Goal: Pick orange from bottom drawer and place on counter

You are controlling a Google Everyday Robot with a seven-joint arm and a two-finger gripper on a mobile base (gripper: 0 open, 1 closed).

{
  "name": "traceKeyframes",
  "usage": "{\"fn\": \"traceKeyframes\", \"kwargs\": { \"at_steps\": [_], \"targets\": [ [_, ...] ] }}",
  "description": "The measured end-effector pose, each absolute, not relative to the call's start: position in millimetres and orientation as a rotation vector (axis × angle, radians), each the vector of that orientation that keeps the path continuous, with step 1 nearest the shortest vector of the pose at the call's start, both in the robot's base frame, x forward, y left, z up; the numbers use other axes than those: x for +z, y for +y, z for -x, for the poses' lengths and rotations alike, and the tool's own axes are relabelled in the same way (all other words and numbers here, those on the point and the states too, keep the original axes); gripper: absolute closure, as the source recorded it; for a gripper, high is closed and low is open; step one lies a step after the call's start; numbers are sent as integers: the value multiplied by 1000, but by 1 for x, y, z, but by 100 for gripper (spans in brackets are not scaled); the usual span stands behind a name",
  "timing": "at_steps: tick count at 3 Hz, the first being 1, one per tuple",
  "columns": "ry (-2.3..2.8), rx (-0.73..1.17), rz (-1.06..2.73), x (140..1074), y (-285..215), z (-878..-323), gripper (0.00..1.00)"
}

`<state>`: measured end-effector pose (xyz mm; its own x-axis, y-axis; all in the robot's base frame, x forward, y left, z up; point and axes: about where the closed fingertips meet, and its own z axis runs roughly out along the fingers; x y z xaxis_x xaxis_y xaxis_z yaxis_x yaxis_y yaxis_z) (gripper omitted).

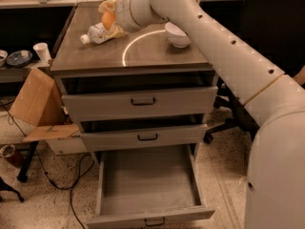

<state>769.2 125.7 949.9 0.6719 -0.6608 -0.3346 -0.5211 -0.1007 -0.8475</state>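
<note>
My gripper (109, 17) is over the back left of the counter (157, 56), at the end of the white arm that reaches in from the right. It is opening around the orange (108, 19), which shows between the yellowish fingers (107, 5). The orange hangs just above the counter, right beside a lying plastic bottle (95, 33). The bottom drawer (147, 182) is pulled fully open at the foot of the cabinet, and its inside is bare grey metal.
A white bowl (177, 34) stands on the counter's right side. The two upper drawers (143, 101) are slightly ajar. A cardboard box (35, 106) and cables lie on the floor to the left. A black office chair (276, 27) stands to the right.
</note>
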Motion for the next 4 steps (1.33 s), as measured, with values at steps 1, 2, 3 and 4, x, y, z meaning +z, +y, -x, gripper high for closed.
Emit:
{"fn": "traceKeyframes", "kwargs": {
  "at_steps": [1,2,3,4],
  "targets": [
    [964,-94,1792,938,127,-775,51],
    [973,-38,1849,926,128,-781,20],
    [976,-11,1877,920,129,-782,0],
    [991,11,1901,912,129,-783,0]
  ]
}}
